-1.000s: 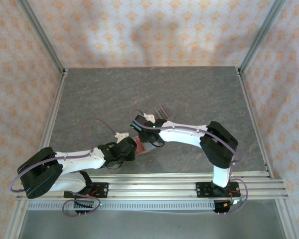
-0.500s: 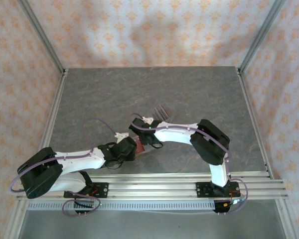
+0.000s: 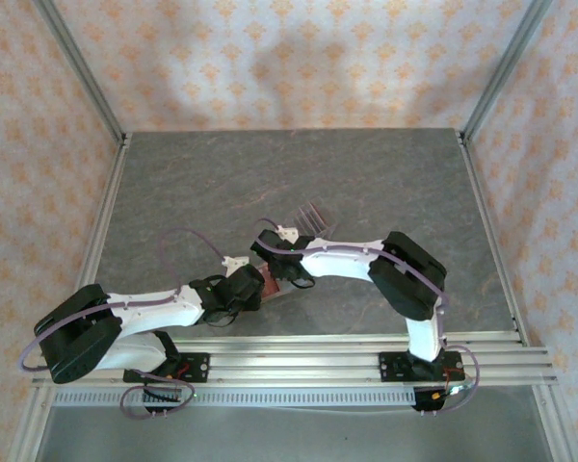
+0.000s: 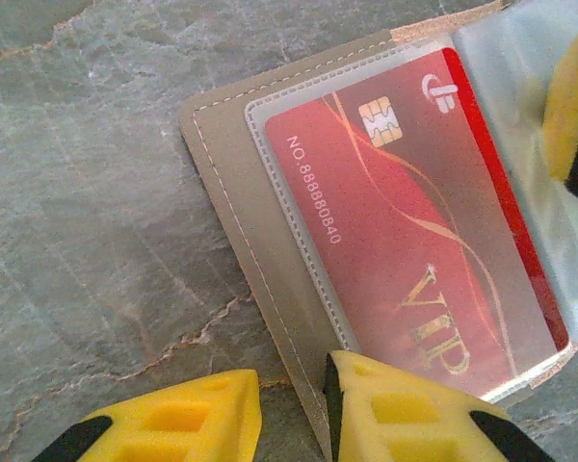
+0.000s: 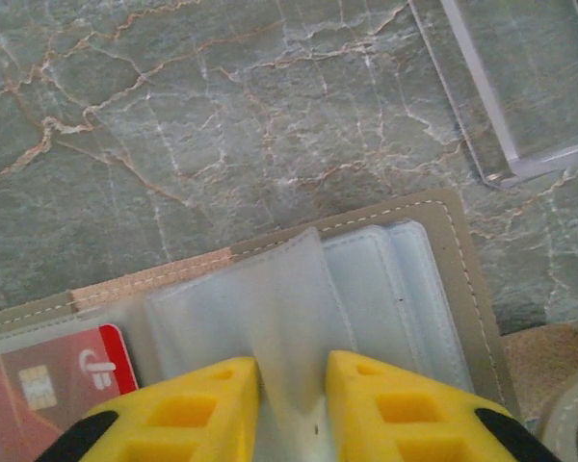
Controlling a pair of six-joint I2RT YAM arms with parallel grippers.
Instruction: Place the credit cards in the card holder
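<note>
Left gripper [image 4: 291, 385] pinches the holder [image 4: 222, 164] edge; right gripper [image 5: 291, 371], nearly closed, nips its clear sleeve [image 5: 289, 289] beside the red card [image 4: 405, 241].

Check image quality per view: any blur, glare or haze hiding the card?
Left wrist: red card sharp, number legible, slight sheen from the clear sleeve; yellow fingers soft. Right wrist: marble table sharp, sleeve milky, no hard glare. Top external: even light, soft shadows on the back wall, card holder too small for detail.

Clear stand [image 5: 520, 96] on marbled tabletop [image 3: 222, 183]
</note>
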